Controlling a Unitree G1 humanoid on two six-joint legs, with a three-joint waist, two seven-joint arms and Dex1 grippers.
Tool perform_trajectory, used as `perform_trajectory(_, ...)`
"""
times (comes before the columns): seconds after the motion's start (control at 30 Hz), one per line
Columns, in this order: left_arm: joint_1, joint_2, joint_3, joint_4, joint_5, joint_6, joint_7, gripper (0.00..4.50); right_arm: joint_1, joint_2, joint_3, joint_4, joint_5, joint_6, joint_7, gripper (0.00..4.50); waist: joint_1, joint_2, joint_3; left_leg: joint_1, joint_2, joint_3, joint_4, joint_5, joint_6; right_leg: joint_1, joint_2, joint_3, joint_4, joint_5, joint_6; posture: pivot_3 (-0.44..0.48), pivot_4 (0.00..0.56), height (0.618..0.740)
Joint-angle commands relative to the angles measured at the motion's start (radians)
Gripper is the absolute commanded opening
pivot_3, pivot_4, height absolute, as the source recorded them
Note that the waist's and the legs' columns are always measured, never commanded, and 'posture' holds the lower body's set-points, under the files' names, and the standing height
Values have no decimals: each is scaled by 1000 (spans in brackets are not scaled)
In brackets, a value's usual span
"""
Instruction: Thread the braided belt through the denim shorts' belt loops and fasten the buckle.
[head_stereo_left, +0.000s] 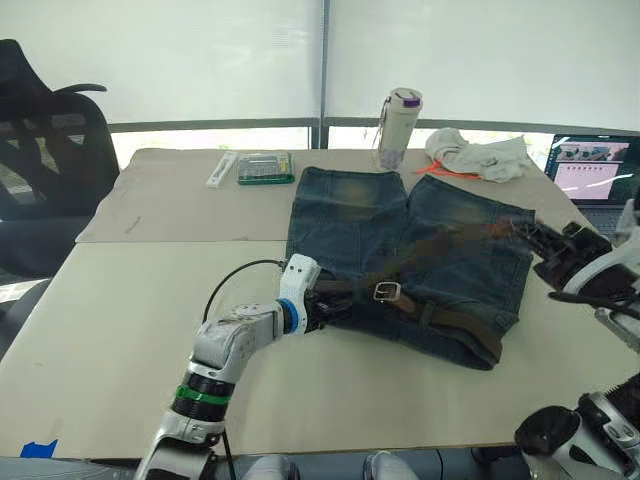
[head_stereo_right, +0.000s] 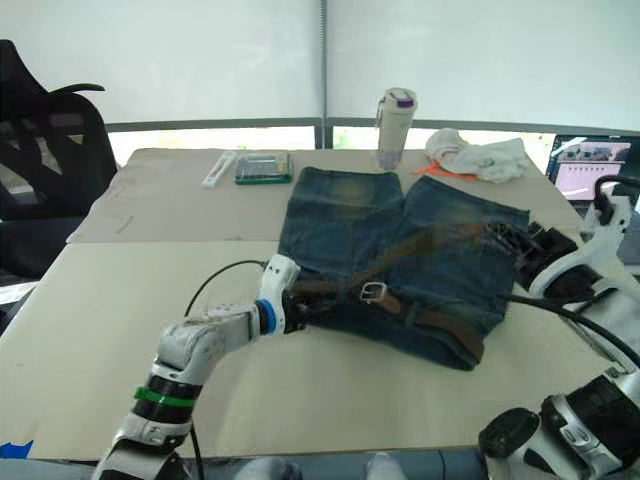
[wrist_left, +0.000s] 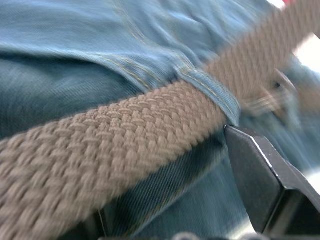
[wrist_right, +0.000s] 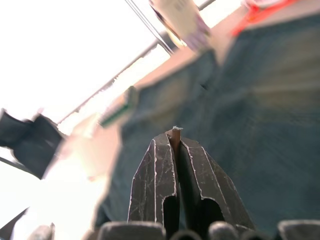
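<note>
The denim shorts lie flat at the table's middle, waistband toward me. The braided belt runs along that waistband, its silver buckle resting on the denim. From there the strap's free length rises, blurred, across the shorts to my right gripper, which is shut on the belt's tip. My left gripper sits at the waistband's left end, beside the buckle. In the left wrist view the brown strap passes under a belt loop.
A lidded bottle, a crumpled white cloth and a flat green box stand behind the shorts. An open laptop is at the far right, and a black office chair is at the left. Bare table lies left of the shorts.
</note>
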Motion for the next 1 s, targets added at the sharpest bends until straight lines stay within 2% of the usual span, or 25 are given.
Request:
perform_trajectory(0.03,-30,56,-29,-96,-9,-100,-142,3314,40,26,115,-34,309,-240,-227,0,3,0,0,0,0,0,0,0,0,0,0,0,0,0,0,0,150,737)
perform_trajectory(0.13,-61,106,-37,-127,16,-200,-226,3314,81,72,256,-78,462,-440,-391,0,3,0,0,0,-1,1,1,0,0,0,0,3,0,0,0,0,150,737)
perform_trajectory(0.27,-111,92,17,-153,-38,-228,-242,3314,109,118,387,-147,533,-622,-488,0,1,1,0,0,-1,2,1,0,0,-1,0,6,0,-1,2,0,150,737)
perform_trajectory(0.43,-166,12,-20,-67,186,-497,-80,3314,107,201,525,-215,533,-766,-542,0,1,1,0,0,-1,3,1,0,1,0,1,8,0,-1,3,0,150,737)
perform_trajectory(0.53,-186,36,-151,35,430,-739,-29,3314,108,223,605,-229,533,-811,-548,0,1,1,0,1,-1,4,1,0,1,-1,1,9,0,-1,3,0,150,737)
perform_trajectory(0.6,-207,26,-185,97,516,-826,12,3314,110,215,630,-226,533,-833,-541,0,3,1,0,1,-1,4,1,-1,1,-1,1,9,0,-1,3,0,150,737)
perform_trajectory(0.7,-239,1,-193,167,587,-929,65,3314,116,196,653,-217,533,-862,-527,0,6,0,1,0,-1,6,1,-2,3,-1,1,9,0,-1,3,0,150,737)
perform_trajectory(0.9,-280,-65,-163,279,638,-1042,157,3314,137,158,701,-200,524,-911,-487,0,6,0,1,0,0,7,1,-2,4,-1,1,10,0,-1,3,0,150,737)
perform_trajectory(1.0,-282,-69,-161,287,657,-1096,167,2518,157,156,724,-207,518,-930,-473,0,5,0,1,0,1,7,1,-2,4,-1,1,10,0,-1,3,0,150,737)
